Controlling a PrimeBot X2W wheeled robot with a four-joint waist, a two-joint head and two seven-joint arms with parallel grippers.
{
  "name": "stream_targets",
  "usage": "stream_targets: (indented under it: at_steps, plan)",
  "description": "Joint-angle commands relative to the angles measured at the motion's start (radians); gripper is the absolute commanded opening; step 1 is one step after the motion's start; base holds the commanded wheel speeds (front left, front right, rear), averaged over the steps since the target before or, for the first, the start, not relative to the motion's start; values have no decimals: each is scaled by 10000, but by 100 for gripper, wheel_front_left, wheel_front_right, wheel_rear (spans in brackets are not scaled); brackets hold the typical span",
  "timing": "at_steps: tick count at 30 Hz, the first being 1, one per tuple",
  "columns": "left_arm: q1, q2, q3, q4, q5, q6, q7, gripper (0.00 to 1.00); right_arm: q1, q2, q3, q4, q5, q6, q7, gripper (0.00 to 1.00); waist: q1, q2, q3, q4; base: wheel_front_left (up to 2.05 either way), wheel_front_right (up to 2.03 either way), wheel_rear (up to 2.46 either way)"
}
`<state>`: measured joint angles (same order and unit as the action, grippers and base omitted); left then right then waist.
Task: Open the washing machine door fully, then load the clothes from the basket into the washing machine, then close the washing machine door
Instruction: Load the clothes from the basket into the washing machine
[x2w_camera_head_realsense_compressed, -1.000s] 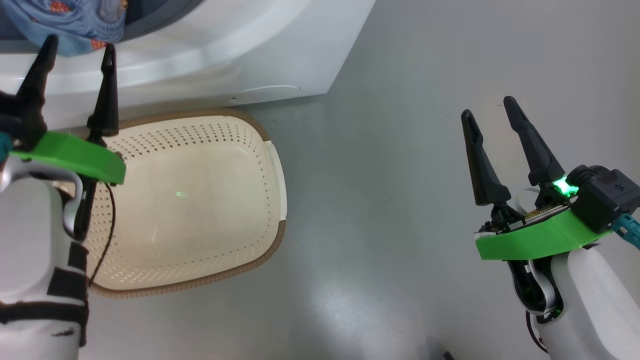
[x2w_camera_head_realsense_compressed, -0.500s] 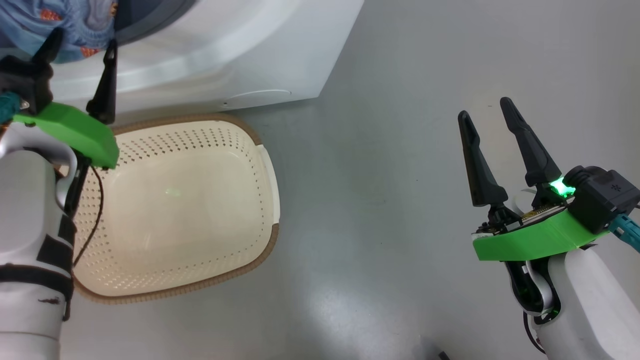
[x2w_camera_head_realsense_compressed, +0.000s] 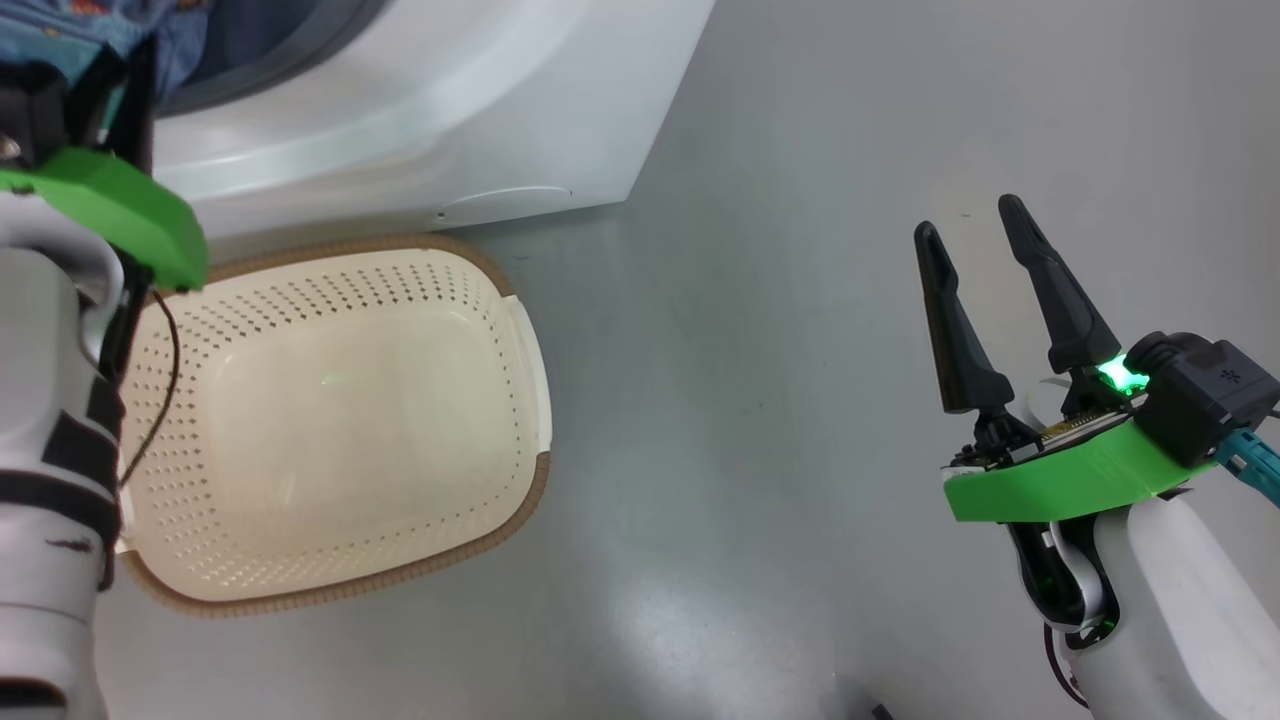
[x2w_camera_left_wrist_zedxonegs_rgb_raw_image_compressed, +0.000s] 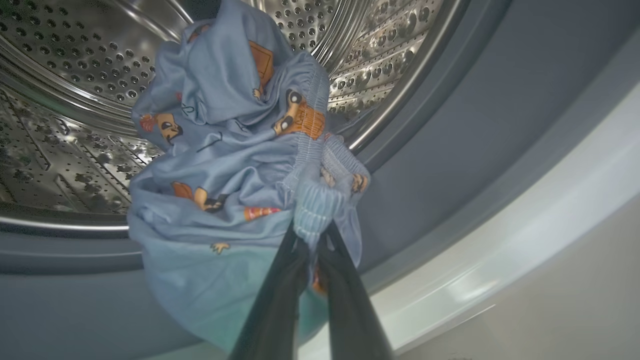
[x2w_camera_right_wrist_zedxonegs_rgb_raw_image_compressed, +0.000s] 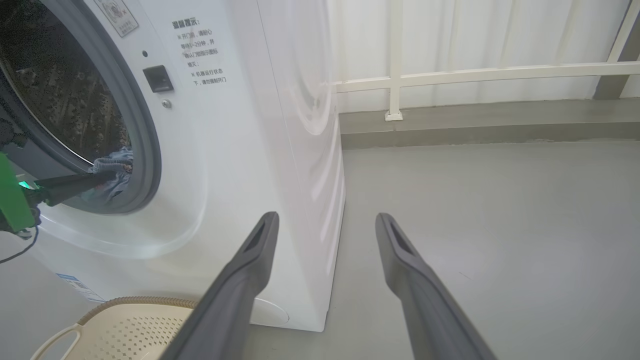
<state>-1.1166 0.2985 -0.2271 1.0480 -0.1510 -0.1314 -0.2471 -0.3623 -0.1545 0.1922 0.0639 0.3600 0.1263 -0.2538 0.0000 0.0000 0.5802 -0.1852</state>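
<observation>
Left gripper (x2w_camera_left_wrist_zedxonegs_rgb_raw_image_compressed: 312, 241) clenched on the clothes (x2w_camera_left_wrist_zedxonegs_rgb_raw_image_compressed: 215, 165), pinching a ribbed elastic edge of the light-blue fabric with orange figures. Bundle hangs at the mouth of the washing machine (x2w_camera_head_realsense_compressed: 400, 120), partly over the grey rubber ring (x2w_camera_left_wrist_zedxonegs_rgb_raw_image_compressed: 450, 125), with the steel drum (x2w_camera_left_wrist_zedxonegs_rgb_raw_image_compressed: 60, 100) behind it from 9 to 1 o'clock in the left wrist view. Most of the fabric sits at 10-11 o'clock from the gripper tips, and a fold droops toward 7 o'clock.

Head view: washing machine at 11 o'clock, left arm at 9 o'clock, clothes just visible in the top corner at 10-11 o'clock. The basket (x2w_camera_head_realsense_compressed: 330, 290) stands on the floor (x2w_camera_head_realsense_compressed: 760, 400) at 8 o'clock, just in front of the machine, its bare cream bottom showing. Round white flap (x2w_camera_head_realsense_compressed: 510, 200) sits low on the machine front, at 1 o'clock from the basket.

Right gripper (x2w_camera_head_realsense_compressed: 968, 215) at 3-4 o'clock, released, jaws spread, nothing between them, above the floor and well apart from the basket. In the right wrist view the machine fills 9-11 o'clock, and a white railing (x2w_camera_right_wrist_zedxonegs_rgb_raw_image_compressed: 450, 75) runs across at 1 o'clock.
</observation>
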Motion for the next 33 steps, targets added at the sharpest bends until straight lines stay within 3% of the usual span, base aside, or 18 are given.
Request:
stream_targets:
  at_steps: [1,17,26,33]
  plan:
    - [-330,523,130,-89,-129,8,-95,0,134,9,203,-241,-8,44,-80,100,0,0,10,-16,0,0,0]
    - [-2351,763,77,1436,-152,511,194,0,-83,249,536,-253,66,44,-80,100,0,0,512,-710,0,0,0]
    - [-3349,1221,204,1836,-241,1224,49,0,-252,454,687,-311,120,44,-80,100,0,0,1016,-1347,0,0,0]
    - [-3526,1405,209,1929,-314,1470,-104,0,-334,623,706,-352,134,44,-80,100,0,0,1307,-1602,0,0,0]
